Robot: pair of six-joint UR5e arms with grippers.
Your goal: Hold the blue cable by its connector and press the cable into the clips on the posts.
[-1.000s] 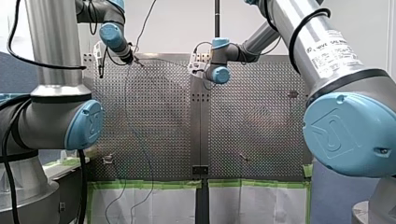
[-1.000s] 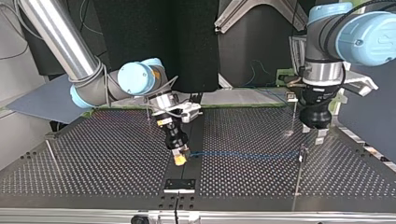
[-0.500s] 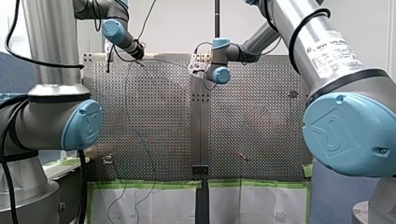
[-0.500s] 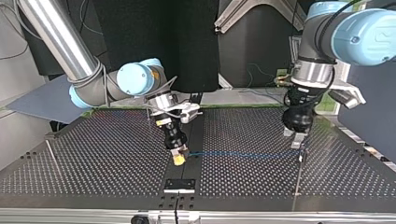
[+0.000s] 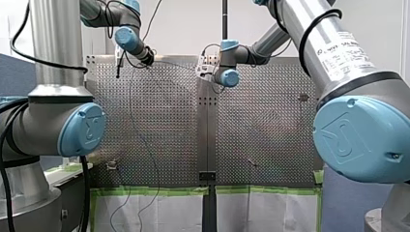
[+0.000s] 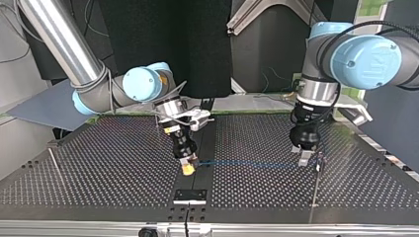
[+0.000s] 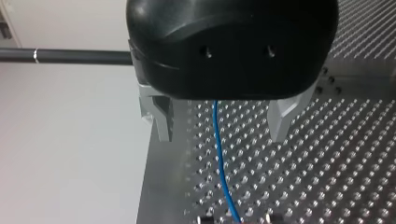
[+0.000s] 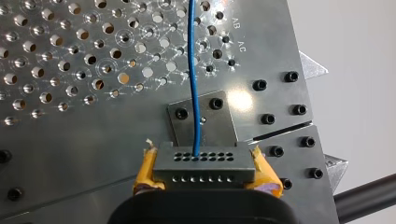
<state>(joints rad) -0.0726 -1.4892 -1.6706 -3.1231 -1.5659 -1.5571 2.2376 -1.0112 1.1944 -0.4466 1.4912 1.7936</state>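
Over the perforated worktop (image 6: 99, 168) my left tool (image 7: 220, 125) hangs spread astride the blue cable (image 6: 247, 163), beside a post (image 6: 316, 182) — I judge it should press squarely down so the cable seats there. My right tool (image 6: 188, 168) clamps the connector (image 8: 204, 163); the cable runs straight across the top view — connector end at its left
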